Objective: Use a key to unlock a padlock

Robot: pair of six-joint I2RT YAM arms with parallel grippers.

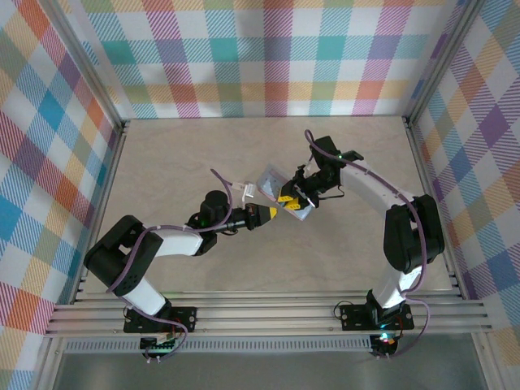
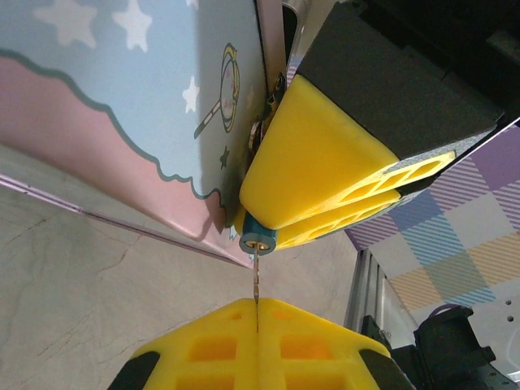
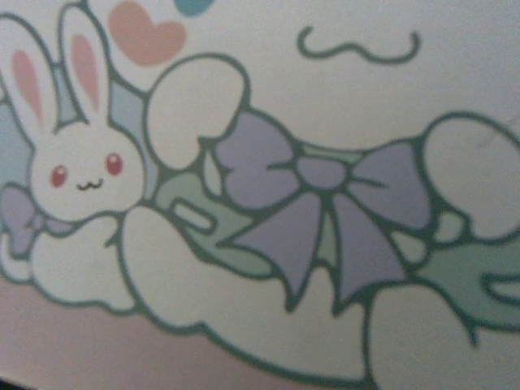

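The padlock (image 2: 258, 237) is a tiny blue lock with a brass-coloured keyhole face. It is pinched between the yellow fingers (image 2: 317, 154) of my right gripper (image 1: 287, 197), right beside the tin box. My left gripper (image 2: 257, 307) is shut on the key (image 2: 256, 280). The thin blade runs straight up from its fingertips, and its tip sits at the padlock's keyhole. From above, the left gripper (image 1: 268, 213) and the right gripper meet nose to nose at the box's near edge. The padlock's shackle is hidden behind the right fingers.
The pale blue and pink tin box (image 2: 122, 97) with stars and a cartoon rabbit (image 3: 77, 162) is in the air above the beige table (image 1: 179, 154), close on the left of the padlock. Aluminium rails (image 1: 260, 313) and checked walls enclose the table.
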